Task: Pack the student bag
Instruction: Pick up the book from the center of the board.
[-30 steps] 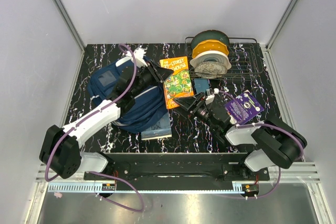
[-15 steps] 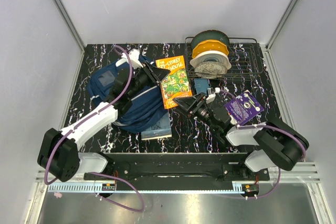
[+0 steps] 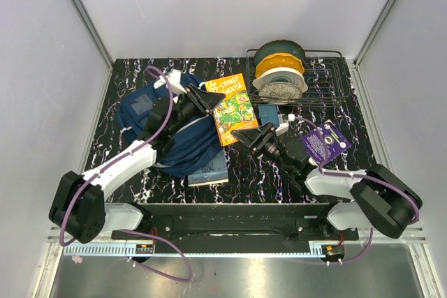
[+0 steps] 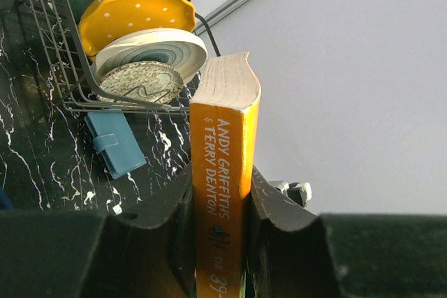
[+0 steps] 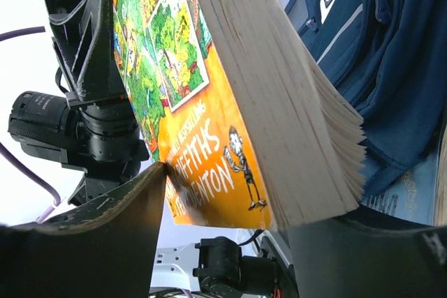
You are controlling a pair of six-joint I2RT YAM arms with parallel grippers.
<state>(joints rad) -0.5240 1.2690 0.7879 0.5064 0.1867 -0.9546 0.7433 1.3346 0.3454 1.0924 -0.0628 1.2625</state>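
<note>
Top view: the bag lies on the left part of the black tabletop, w/ the left arm reaching over it. The left hand pinches the top-left edge of an orange book, which sits just right of the bag. The right hand pinches the book's bottom-right corner, so both hands hold 1 book. A thin blue book pokes out from under the bag's near edge. A wire rack at the back right holds plates standing on edge. A small blue wallet lies just in front of the rack. A purple book lies by the right arm.

Left wrist view: the left hand is pressed onto the book, 1 finger on each cover, w/ the orange spine facing the cam. Past it are the rack, the plates & the wallet, flat on the tabletop.

Right wrist view: the right hand pinches the book near a corner, page edges facing the cam. The bag is close behind the book, on the right. The left hand clamps the book's far edge.
</note>
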